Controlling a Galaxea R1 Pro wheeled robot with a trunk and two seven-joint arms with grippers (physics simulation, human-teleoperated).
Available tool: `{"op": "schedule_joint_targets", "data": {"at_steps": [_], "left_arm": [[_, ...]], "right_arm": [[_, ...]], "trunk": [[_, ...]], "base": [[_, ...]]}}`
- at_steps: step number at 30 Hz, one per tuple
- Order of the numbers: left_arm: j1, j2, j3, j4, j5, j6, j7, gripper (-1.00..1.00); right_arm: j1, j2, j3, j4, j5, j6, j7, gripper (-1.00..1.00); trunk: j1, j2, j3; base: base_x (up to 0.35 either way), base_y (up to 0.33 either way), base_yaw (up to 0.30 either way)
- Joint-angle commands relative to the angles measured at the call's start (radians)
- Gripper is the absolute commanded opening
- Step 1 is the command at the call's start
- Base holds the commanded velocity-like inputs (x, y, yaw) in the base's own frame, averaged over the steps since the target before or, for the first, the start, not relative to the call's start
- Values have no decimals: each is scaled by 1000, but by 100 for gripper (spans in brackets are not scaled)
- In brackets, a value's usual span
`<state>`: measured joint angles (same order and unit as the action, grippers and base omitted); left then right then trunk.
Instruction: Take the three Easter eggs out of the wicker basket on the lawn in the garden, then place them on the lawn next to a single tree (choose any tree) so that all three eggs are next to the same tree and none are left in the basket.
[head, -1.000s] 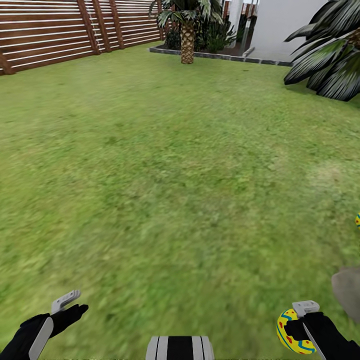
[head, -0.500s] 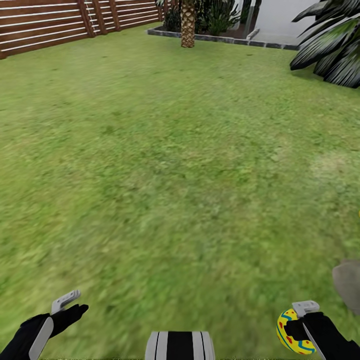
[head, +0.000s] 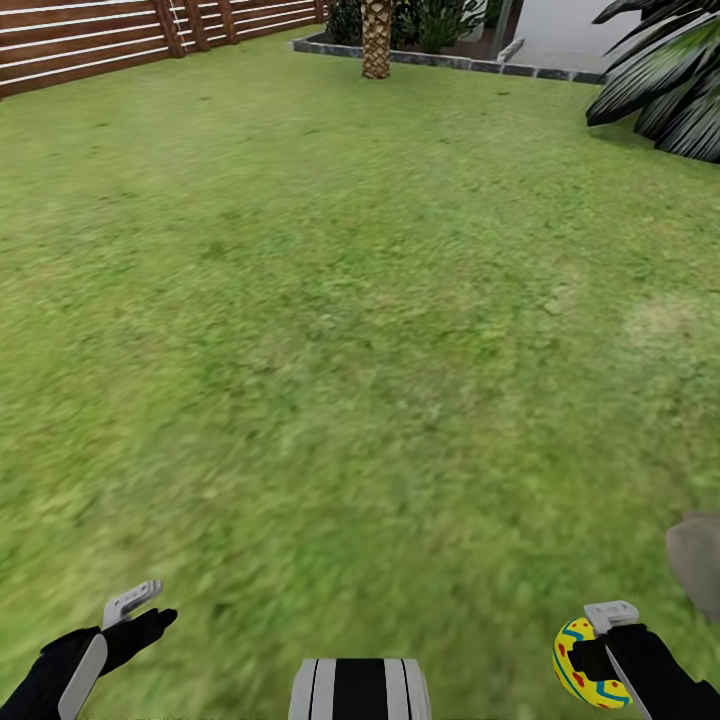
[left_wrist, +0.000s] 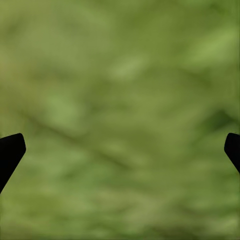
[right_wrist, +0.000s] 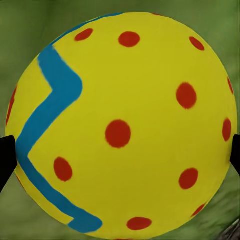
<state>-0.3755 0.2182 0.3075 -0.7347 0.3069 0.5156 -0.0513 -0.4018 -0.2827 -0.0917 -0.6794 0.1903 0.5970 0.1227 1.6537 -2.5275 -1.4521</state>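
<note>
My right gripper (head: 597, 652) is shut on one Easter egg (head: 582, 668), yellow with red dots and blue zigzag bands, low at the right of the head view. Seen close in the right wrist view, the egg (right_wrist: 125, 125) sits between the two dark fingertips (right_wrist: 6, 155). My left gripper (head: 140, 615) hangs open over the lawn (head: 340, 330) with nothing in it, and the left wrist view has its fingertips (left_wrist: 10, 152) far apart above blurred grass. The wicker basket is out of view. A grey-brown shape (head: 697, 562) is cut off by the right edge; I cannot tell whether it is a tree's foot.
Wide grass stretches ahead. A brown slatted fence (head: 90, 35) runs along the far left. A palm trunk (head: 376, 40) stands by a grey stone border (head: 470, 62) at the back, and dark palm fronds (head: 665, 85) reach in at the far right.
The whole head view has shifted, so the fence, palm and fronds sit higher in the picture and the egg seen on the grass at the right edge has left it. Both grippers are unchanged.
</note>
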Motion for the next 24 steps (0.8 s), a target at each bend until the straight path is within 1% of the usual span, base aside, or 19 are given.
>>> {"op": "schedule_joint_targets", "data": {"at_steps": [1,6,7,14,24], "left_arm": [[0,0,4,-1,1,6,-4,100],[0,0,4,-2,1,6,-4,100],[0,0,4,-2,1,6,-4,100],[0,0,4,-2,1,6,-5,100],[0,0,2,-2,1,8,-4,100]], "right_arm": [[0,0,-3,-2,11,4,9,-100],[0,0,-2,-2,12,4,8,-100],[0,0,-3,-2,11,4,8,100],[0,0,-3,-2,5,5,8,100],[0,0,-3,-2,5,5,8,100]], "trunk": [[0,0,-5],[0,0,-5],[0,0,-5],[0,0,-5],[-4,2,34]], "base": [[0,0,0],[0,0,0],[0,0,0],[0,0,0],[0,0,0]]}}
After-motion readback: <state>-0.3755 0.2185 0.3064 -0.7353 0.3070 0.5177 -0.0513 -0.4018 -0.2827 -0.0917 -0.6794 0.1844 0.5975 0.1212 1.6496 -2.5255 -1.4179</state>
